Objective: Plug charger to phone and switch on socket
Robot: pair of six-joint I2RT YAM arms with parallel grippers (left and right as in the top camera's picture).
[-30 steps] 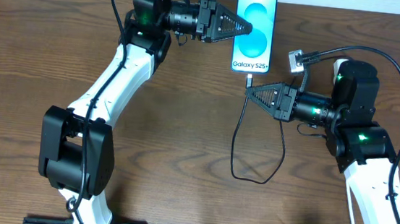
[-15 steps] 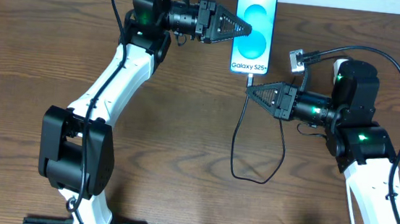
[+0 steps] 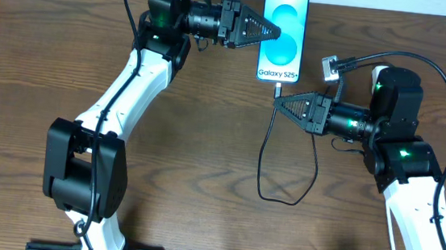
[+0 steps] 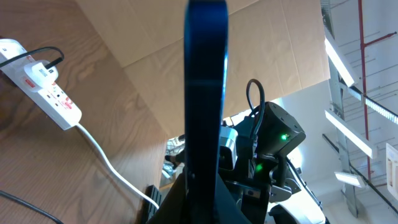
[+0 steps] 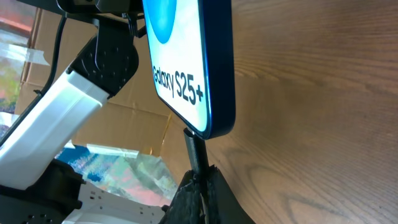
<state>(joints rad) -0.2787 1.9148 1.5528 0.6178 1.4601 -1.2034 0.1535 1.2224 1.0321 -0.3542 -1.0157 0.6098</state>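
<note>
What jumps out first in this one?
The lit blue phone, top centre of the overhead view, is clamped at its side by the left gripper. Just below it, the right gripper pinches the charger, its plug meeting the phone's bottom end and its black cable looping downward.
</note>
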